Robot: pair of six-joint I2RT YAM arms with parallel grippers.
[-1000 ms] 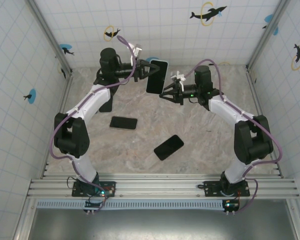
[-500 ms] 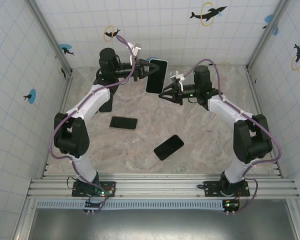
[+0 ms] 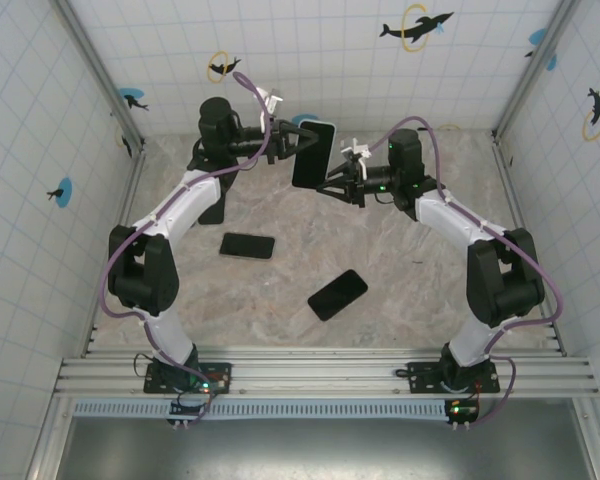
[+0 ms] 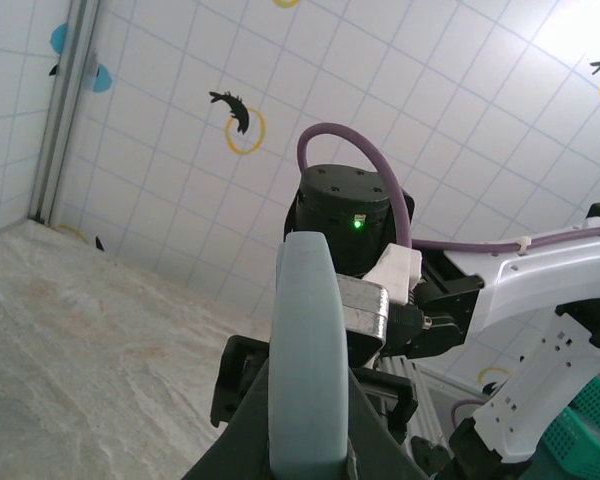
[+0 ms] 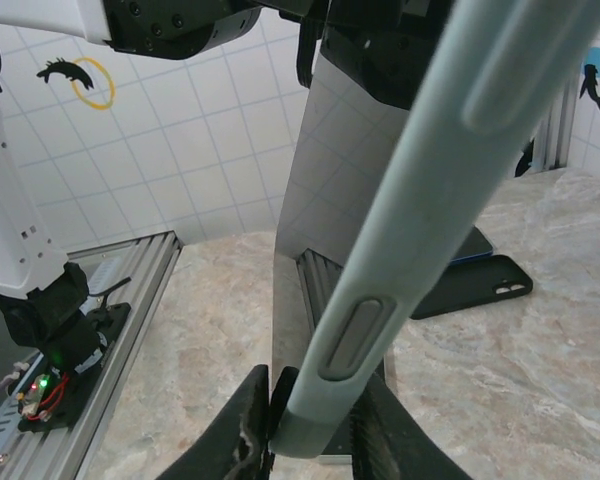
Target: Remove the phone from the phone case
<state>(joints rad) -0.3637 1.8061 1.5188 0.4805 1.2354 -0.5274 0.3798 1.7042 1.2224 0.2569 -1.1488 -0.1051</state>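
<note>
Handling: phone (image 5: 320,200) judged rigid, glass-faced, smooth and breakable if dropped. Phone case (image 5: 415,220) pale grey-blue, looks rubbery, likely to flex and peel at the rim. Best purchase judged at a case corner or lip rather than on the glass, with the opposite end pinned.

Position: cased phone held on end in the air toward the back of the desk (image 3: 400,270), clear of its surface, between the two arms. Left hand (image 3: 292,140) clamped on the upper part, case edge-on between its fingers in the left wrist view. Right hand (image 3: 327,188) part open around the lower end, one finger on the screen side, the other behind the case. Risk judged: slip on glass.
</note>
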